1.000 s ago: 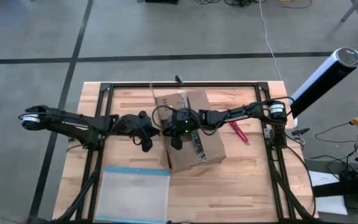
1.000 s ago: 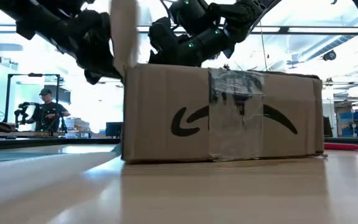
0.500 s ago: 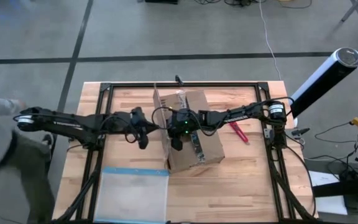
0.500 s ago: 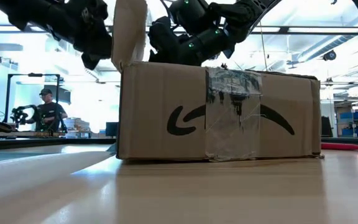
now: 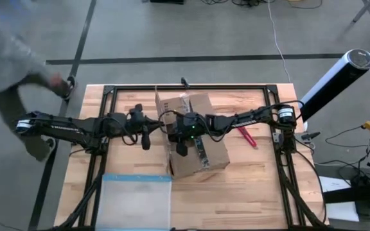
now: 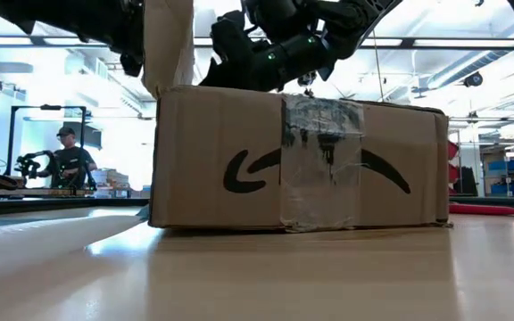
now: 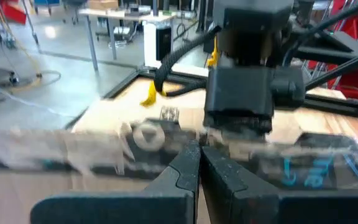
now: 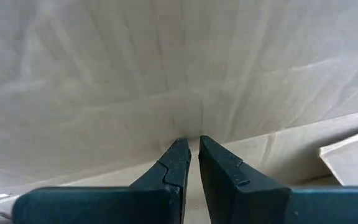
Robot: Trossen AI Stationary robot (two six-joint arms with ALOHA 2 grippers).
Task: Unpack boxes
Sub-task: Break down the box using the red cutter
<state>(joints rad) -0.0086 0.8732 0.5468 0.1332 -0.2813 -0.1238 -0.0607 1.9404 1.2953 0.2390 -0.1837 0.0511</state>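
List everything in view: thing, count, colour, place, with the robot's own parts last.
cardboard box: one, brown, middle of the table, left flap standing up, taped seam across its front in the low view.
clear pouch: one, clear with a blue edge, near edge of the table, left of the box.
red tool: one, red, on the table right of the box.
table: one, light wood with a black frame.
white cylinder: one, white with a dark cap, beyond the table's right edge.
person: two, one in dark clothes, far back in the room, one in a grey top, by the table's left end.
left gripper: one, dark, by the raised flap, fingers nearly together.
right gripper: one, dark, over the box top, fingers nearly together.
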